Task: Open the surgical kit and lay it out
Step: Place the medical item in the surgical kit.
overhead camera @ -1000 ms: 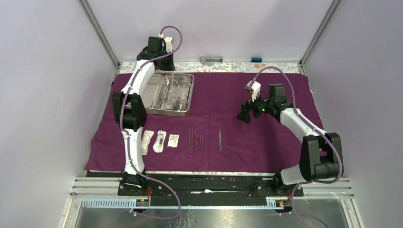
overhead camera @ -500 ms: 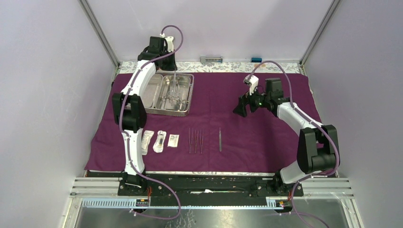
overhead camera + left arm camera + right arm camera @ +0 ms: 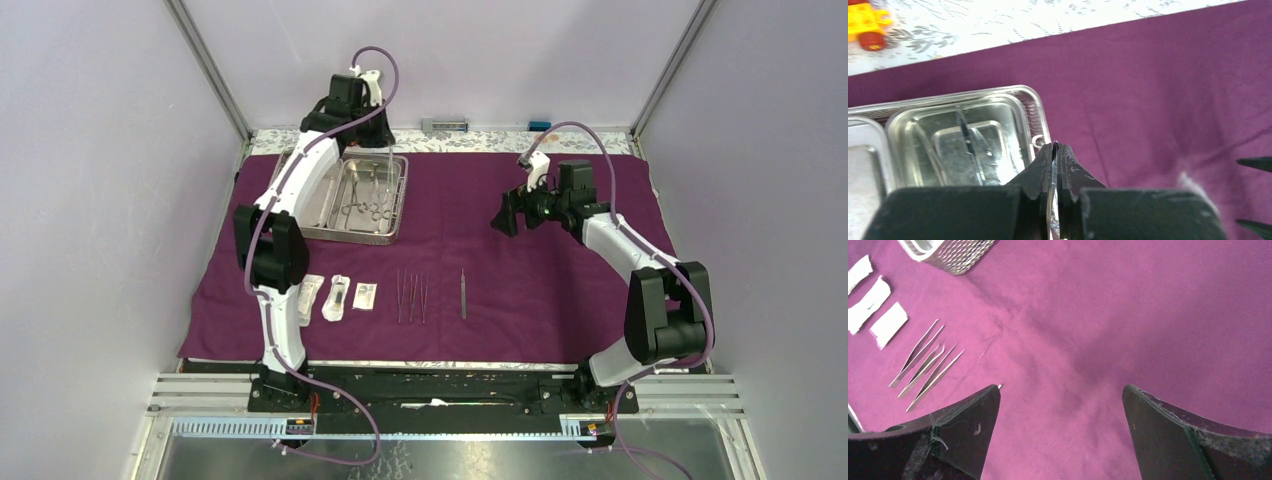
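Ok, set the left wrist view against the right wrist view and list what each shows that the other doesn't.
Left wrist only: the inside of the steel tray with instruments in it, the floral table covering, a yellow and red toy, and the left gripper shut on a thin steel instrument.
Right wrist only: three white packets and the laid-out tweezers.
Both: the purple cloth, the open right gripper's fingertips, and the tray, though the right wrist view catches just an outer corner.

Plain lilac walls [image 3: 90, 150] and metal corner posts [image 3: 210, 70] enclose a floral-patterned tabletop [image 3: 490, 142].
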`<state>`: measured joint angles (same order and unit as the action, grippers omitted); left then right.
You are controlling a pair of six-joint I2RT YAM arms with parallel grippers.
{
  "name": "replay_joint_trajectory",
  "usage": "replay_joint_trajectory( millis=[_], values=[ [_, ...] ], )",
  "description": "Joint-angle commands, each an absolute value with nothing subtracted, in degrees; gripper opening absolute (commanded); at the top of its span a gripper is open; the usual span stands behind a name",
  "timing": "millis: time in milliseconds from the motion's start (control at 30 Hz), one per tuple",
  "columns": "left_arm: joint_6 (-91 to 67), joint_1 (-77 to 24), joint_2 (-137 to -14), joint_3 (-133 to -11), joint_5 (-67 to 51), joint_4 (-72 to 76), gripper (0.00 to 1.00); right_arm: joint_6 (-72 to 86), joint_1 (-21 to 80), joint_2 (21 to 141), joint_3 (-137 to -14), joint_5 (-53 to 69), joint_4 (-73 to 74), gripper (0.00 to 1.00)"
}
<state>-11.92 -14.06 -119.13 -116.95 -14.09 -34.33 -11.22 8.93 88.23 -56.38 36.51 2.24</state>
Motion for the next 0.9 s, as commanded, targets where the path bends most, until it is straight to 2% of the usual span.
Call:
replay_joint_trajectory(
  millis=[0, 400, 700, 867],
  values=[
    [-18.33, -17.74, -113.73, -114.89, -13.53, -29.88, 0.00, -8.92, 8.60, 83.30, -56.55, 30.27, 1.14, 0.99],
    [-30.81, -35.76, -115.16, -112.82, -9.90, -33.35, 0.00, -6.51, -2.95, 70.94, -51.09, 19.86, 7.62, 0.99],
    [-41.34, -47.28, -121.31, -113.57, -9.30, -33.72, 0.00, -5.11, -7.45, 63.56, -46.15, 10.06, 13.44, 0.99],
    [-45.86, -50.92, -126.06, -115.27, -9.57, -33.49, 0.00, -5.17, -10.82, 61.18, -44.49, 8.63, 14.97, 0.99]
  ],
)
